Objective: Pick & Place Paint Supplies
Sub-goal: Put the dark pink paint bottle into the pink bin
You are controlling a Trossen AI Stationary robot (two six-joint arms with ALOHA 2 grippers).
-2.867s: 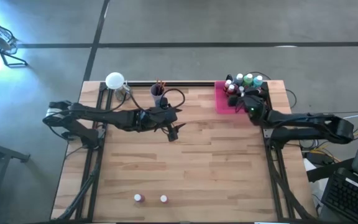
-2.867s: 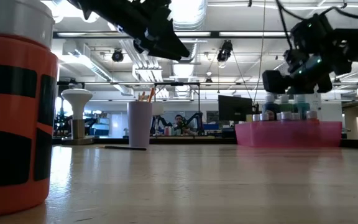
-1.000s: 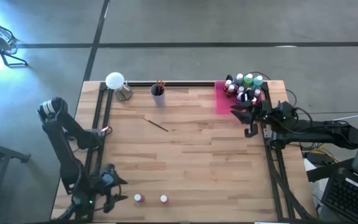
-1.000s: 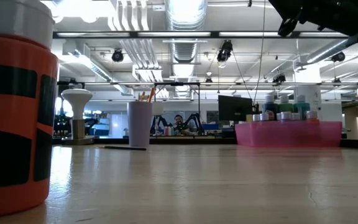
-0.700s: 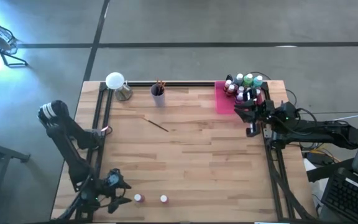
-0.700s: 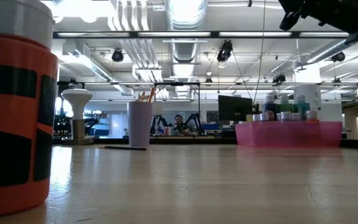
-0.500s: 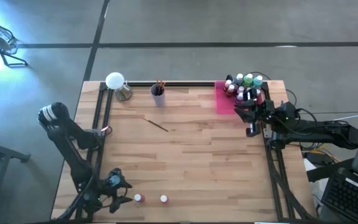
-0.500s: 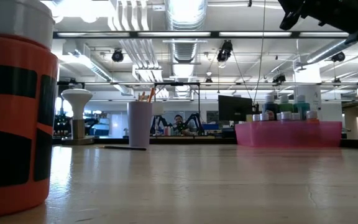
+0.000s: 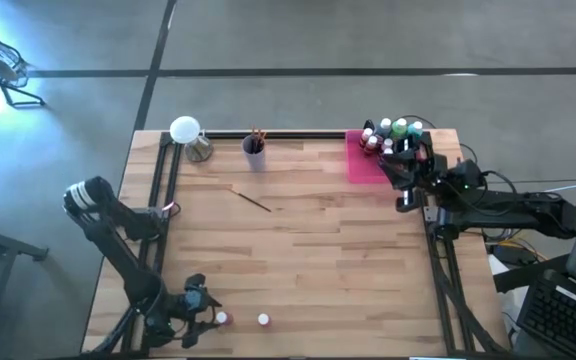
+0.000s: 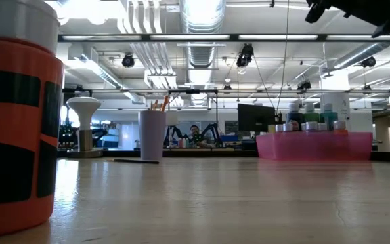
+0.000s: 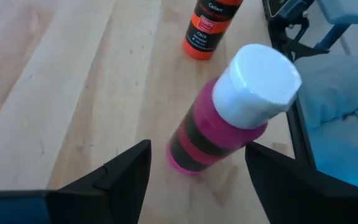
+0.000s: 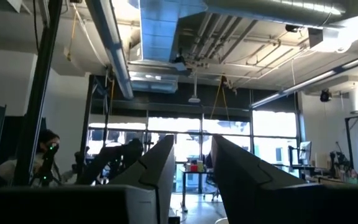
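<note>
Wooden planks make up the desk (image 9: 318, 260), which fills the middle of the high view and stands on a grey concrete floor. At the lower left of that view the left gripper (image 9: 206, 310) hangs over the desk's near edge, and the pink paint bottle (image 9: 224, 319) sits just to its right with the orange paint bottle (image 9: 263, 320) a little farther right. In the left wrist view the jaws stand wide apart, one dark finger (image 11: 114, 177) at the lower left of the frame and the other at the lower right; the pink paint bottle (image 11: 229, 118), white cap up and leaning toward the upper right of the frame, stands upright on the wood between them, with a gap of wood on either side, and the orange paint bottle (image 11: 209, 28) stands beyond it at the upper middle. The right gripper (image 9: 405, 170) is at the upper right of the high view, over the near edge of the pink tray (image 9: 358, 160), which carries a cluster of white-capped bottles (image 9: 393, 135). Its wrist view looks out level into the room, with the jaws set narrowly apart and nothing between them. A thin brush (image 9: 252, 200) lies alone on the wood at centre left, and a lilac cup (image 9: 254, 155) with brush handles stands at the far edge, beside a white lamp (image 9: 185, 130).
</note>
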